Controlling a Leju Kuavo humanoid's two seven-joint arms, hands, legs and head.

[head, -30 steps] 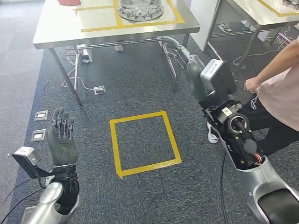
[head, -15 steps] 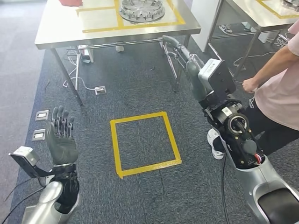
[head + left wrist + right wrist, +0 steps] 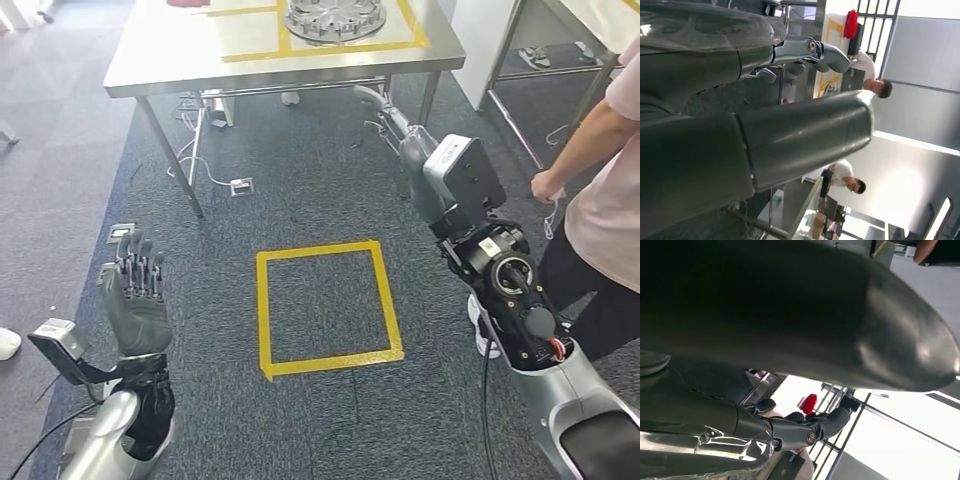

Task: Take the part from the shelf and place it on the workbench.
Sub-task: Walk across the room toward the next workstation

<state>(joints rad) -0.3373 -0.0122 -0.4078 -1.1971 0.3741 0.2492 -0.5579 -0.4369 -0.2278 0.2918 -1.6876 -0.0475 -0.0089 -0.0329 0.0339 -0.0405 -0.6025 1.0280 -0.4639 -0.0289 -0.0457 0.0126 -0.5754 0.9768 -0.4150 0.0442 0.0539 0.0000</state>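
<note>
Dark grey carpet [image 3: 317,190] covers the floor in my head view, with a square of yellow tape [image 3: 330,306] marked on it just ahead of the robot. Beyond it stands the stainless steel workbench [image 3: 189,55], also marked with yellow tape, and on it rests a round silver metal part with a ribbed pattern [image 3: 335,14], inside a taped field near the far edge. Compared with a second ago, the whole picture has shifted: the bench and the square now sit more to the right and the bench is cut off higher. I judge the robot has turned or stepped; the things themselves did not move.

The left hand [image 3: 136,300] is raised with the palm up and fingers straight and apart, holding nothing. The right hand [image 3: 419,165] reaches forward toward the bench leg; I cannot tell from here whether its fingers are closed. A person in a pale pink shirt [image 3: 604,190] stands at the right side, one arm stretched near the right arm.

From the left wrist camera, the thick grey thumb [image 3: 802,135] and a darker finger [image 3: 821,52] are spread, nothing between them.

From the right wrist camera, one dark finger [image 3: 813,427] extends freely, but the view is too dark to judge the hand.

With the part lying on the bench, I think the placing is done.
</note>
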